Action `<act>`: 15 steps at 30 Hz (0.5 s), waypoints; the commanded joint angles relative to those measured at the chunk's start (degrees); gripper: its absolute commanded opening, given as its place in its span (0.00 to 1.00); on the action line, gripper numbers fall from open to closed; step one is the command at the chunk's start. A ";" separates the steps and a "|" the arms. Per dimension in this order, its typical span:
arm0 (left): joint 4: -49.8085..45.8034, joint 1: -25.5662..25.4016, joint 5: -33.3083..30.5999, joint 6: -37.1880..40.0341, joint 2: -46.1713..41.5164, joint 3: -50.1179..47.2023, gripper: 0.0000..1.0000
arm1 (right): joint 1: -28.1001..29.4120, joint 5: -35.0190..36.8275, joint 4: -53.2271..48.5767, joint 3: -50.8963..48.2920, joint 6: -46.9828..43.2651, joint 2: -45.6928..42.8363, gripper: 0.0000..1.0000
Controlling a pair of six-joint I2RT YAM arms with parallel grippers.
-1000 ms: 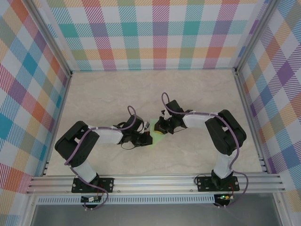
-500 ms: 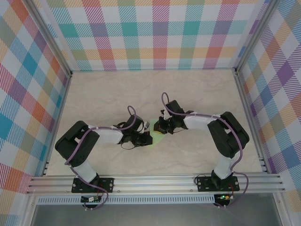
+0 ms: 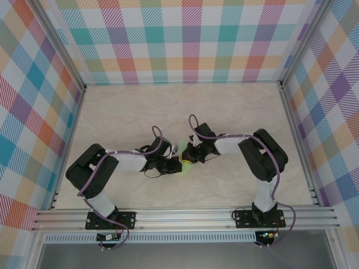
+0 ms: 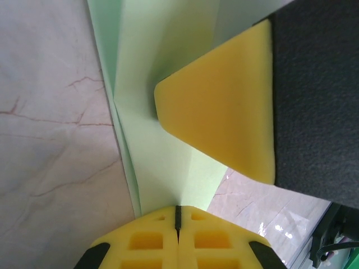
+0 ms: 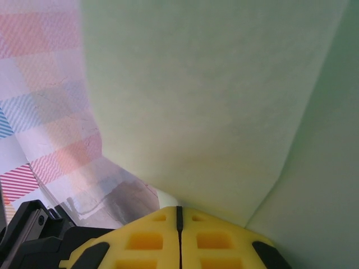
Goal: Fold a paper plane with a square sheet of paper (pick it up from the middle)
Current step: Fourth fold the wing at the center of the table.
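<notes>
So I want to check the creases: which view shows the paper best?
Left wrist. The paper shows its folded layers and creases against the table, running into the shut left gripper. Right wrist sits too close: pale green surface with one fold line. Top external gives a small green sliver.

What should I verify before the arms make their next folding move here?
1. Left gripper jaws shut on the paper: ok.
2. Right gripper jaws shut on the paper: ok.
3. Paper already carries a crease: ok.
4. Folded edges lined up: cannot tell, the wrist views are too close.
5. Paper lifted off the table: cannot tell.
</notes>
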 commanded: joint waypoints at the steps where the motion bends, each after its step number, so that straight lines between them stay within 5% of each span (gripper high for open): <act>1: -7.02 -0.10 -6.04 1.02 3.73 -3.67 0.01 | -2.18 5.19 -0.13 1.53 -0.91 2.19 0.07; 15: -6.63 -0.13 -5.81 0.99 3.98 -3.91 0.00 | -7.28 3.97 -0.50 4.78 -2.00 4.86 0.08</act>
